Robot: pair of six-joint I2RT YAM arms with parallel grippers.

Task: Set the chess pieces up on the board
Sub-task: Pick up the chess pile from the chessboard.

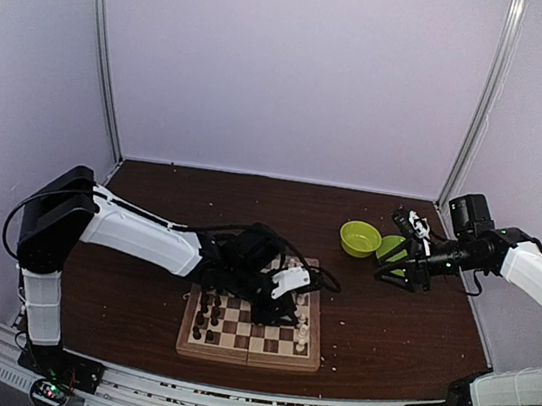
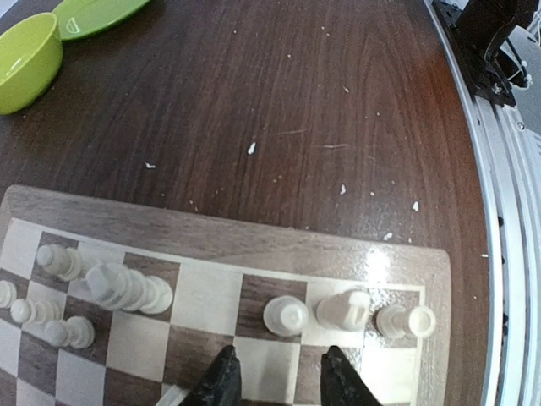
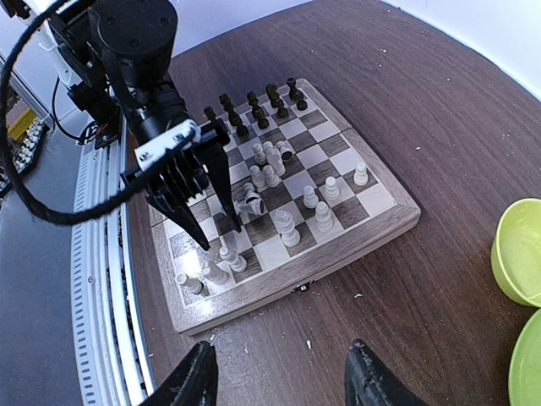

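Note:
The board (image 1: 248, 354) lies in front of the left arm. Dark chess pieces (image 1: 207, 315) stand on its left side and cream ones (image 1: 301, 334) on its right. My left gripper (image 2: 279, 359) hangs low over the cream side, open, nothing between its fingers. A cream piece (image 2: 286, 315) stands just beyond its tips, with two more (image 2: 344, 309) beside it toward the corner. In the right wrist view the left gripper (image 3: 221, 235) points down at the board (image 3: 372, 228), and a cream piece (image 3: 254, 201) lies toppled mid-board. My right gripper (image 3: 281, 351) is open and empty, high to the board's right.
A green bowl (image 1: 359, 239) and a green plate (image 1: 393, 250) sit on the dark wooden table behind and right of the board, the right gripper (image 1: 401, 250) hovering in front of the plate. Small white crumbs (image 2: 251, 149) dot the table. The metal rail (image 3: 101, 279) runs along the near edge.

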